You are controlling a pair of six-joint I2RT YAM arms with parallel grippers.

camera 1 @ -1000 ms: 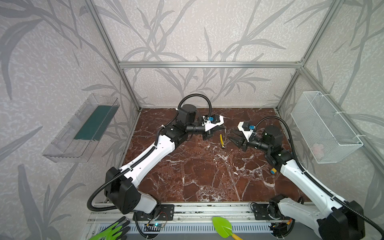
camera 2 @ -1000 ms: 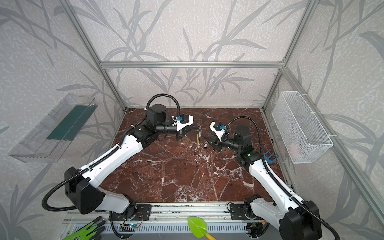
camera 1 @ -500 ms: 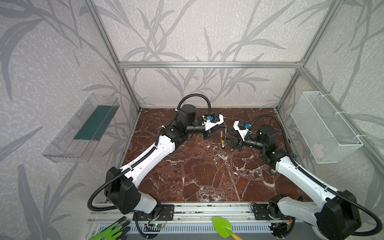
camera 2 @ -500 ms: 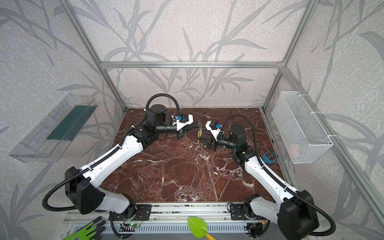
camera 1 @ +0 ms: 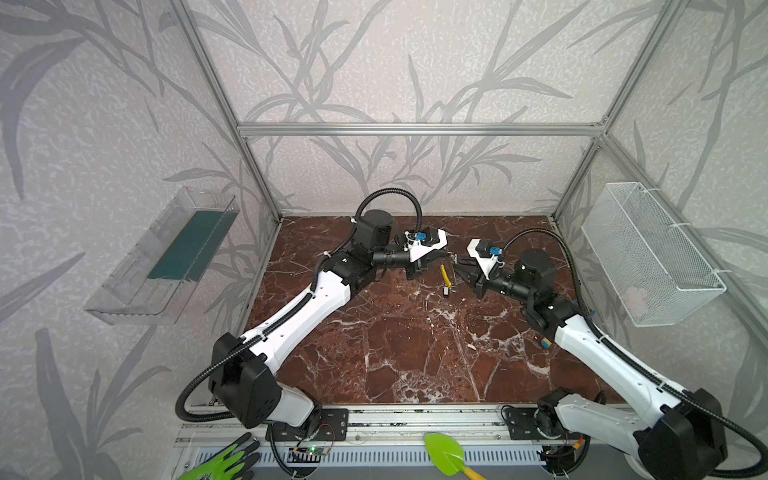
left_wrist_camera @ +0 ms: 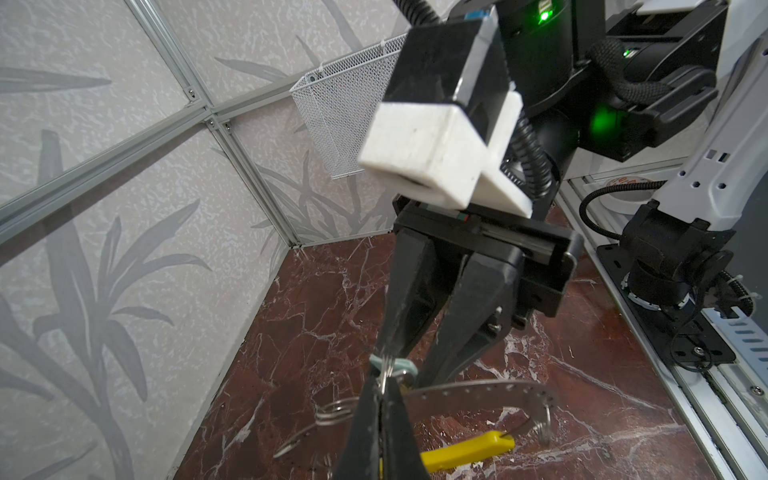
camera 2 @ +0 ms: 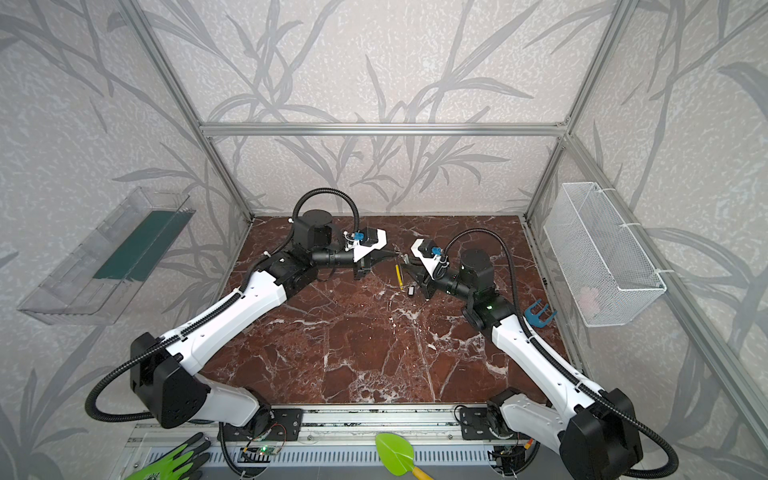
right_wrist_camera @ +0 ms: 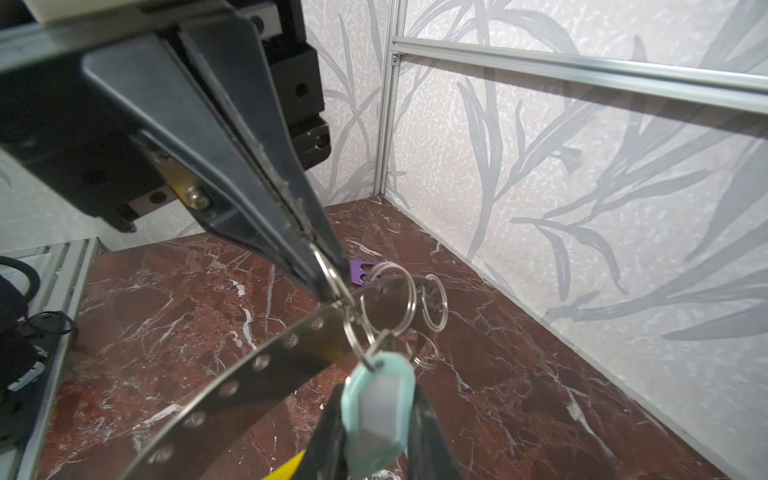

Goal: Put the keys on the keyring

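Two tools meet tip to tip above the marble desk point(camera 1: 395, 340). The left tool point(right_wrist_camera: 334, 291) is pressed together, pinching one split ring point(right_wrist_camera: 328, 270) right at the keyring point(right_wrist_camera: 257, 365), a single perforated metal band that passes just under its tips, clear of the desk. The right tool point(left_wrist_camera: 405, 365) seems clamped on the key bunch's one teal tag point(right_wrist_camera: 378, 415), which sits between its fingers point(right_wrist_camera: 432, 449), though the contact is partly blurred. Four split rings show beside the left tool's tips, counting the held one. One yellow sleeve point(left_wrist_camera: 465, 451) on the keyring hangs below both tools.
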